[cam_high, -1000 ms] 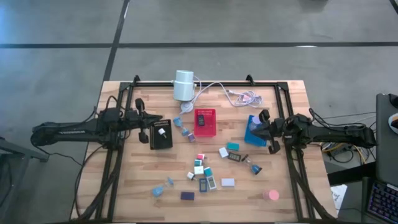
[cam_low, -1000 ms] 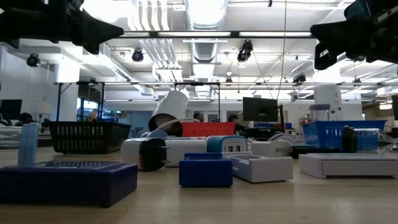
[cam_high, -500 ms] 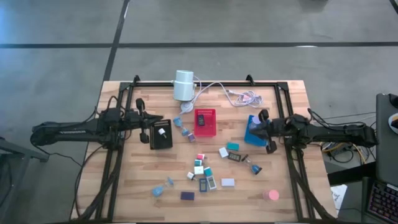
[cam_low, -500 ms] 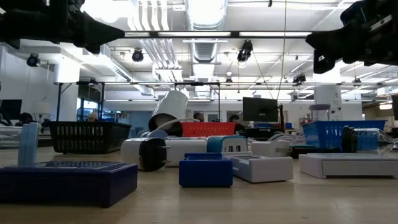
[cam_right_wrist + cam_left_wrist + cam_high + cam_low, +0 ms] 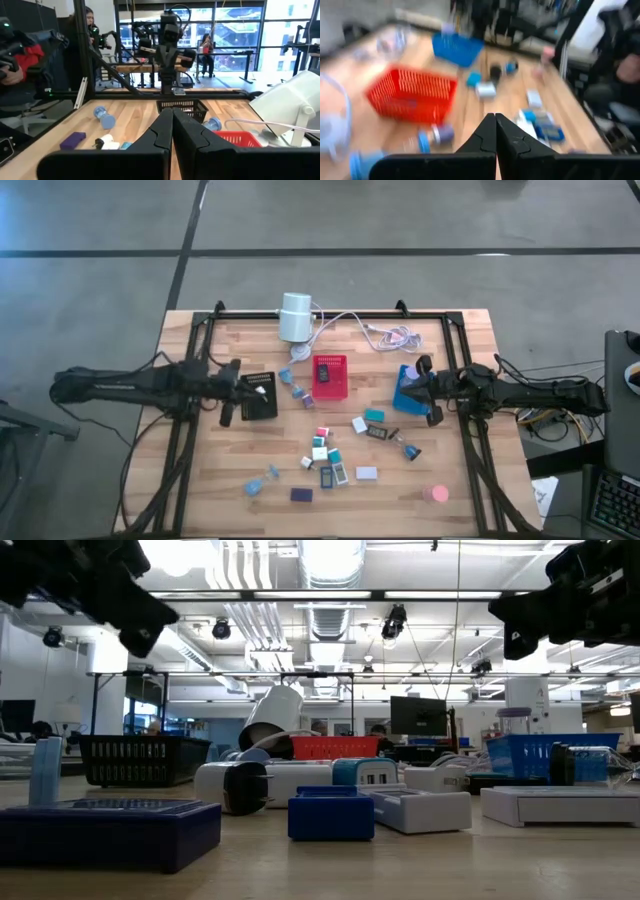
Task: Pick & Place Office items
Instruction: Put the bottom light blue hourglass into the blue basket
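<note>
The office items lie loose on the wooden table's middle and near part: small white, teal and blue blocks [image 5: 325, 452], a purple block [image 5: 301, 494] and a pink disc [image 5: 435, 493]. One white piece rests inside the black tray [image 5: 268, 406], one dark piece inside the red tray [image 5: 329, 385]. My left gripper [image 5: 240, 387] hangs shut at the black tray's left edge, above the table, fingers slanting down [image 5: 495, 118]. Shut too, my right gripper [image 5: 418, 387] hovers level by the blue tray [image 5: 404, 396], fingertips together [image 5: 172, 111]. Neither holds anything.
A white cylinder [image 5: 295, 317] with a looped white cable [image 5: 385, 332] lies at the far edge. A black frame [image 5: 330, 312] runs around the table's edge. People and desks show in the room beyond the table.
My left gripper has tipped its fingers downward toward the table and rolled about its own axis, staying beside the black tray. It stays shut. No item has moved.
</note>
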`<state>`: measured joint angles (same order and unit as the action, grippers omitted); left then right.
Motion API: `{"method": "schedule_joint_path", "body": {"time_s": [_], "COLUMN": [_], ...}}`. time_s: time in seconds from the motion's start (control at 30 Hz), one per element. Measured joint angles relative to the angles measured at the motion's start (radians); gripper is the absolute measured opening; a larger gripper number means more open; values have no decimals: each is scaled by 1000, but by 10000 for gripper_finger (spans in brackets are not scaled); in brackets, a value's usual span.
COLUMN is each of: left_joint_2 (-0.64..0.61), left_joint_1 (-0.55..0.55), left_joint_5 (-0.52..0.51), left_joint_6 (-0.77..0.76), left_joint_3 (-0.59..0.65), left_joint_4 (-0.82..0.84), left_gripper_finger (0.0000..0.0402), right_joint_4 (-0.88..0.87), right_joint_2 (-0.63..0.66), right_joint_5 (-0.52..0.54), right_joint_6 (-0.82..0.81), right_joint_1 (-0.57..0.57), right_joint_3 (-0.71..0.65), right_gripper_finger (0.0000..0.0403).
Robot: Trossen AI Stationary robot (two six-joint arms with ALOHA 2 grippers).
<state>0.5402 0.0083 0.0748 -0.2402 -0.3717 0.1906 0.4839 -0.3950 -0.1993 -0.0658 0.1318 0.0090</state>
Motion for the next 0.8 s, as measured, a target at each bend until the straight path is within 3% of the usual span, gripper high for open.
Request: {"method": "schedule_joint_path", "body": {"time_s": [0.17,0.33,0.57,0.7,0.8], "left_joint_2": [91,234,484,639,747], "left_joint_1": [-211,-450,-660,-715,-736], "left_joint_5": [-239,-391,-474,-473,-412], "left_joint_6": [-196,-409,-703,-870,-938], "left_joint_3": [-136,-251,-368,-444,-494], "left_joint_4": [253,350,427,563,622], "left_gripper_finger": [0,0,0,12,39], "right_joint_4": [17,21,30,40,50], "right_joint_2": [1,1,1,1,1], "right_joint_5": [16,46,46,46,46], "right_joint_6": [36,45,51,51,51], "right_joint_1": [0,0,0,0,0], "right_joint_3": [0,0,0,0,0], "right_gripper_finger": [8,9,9,9,9]}}
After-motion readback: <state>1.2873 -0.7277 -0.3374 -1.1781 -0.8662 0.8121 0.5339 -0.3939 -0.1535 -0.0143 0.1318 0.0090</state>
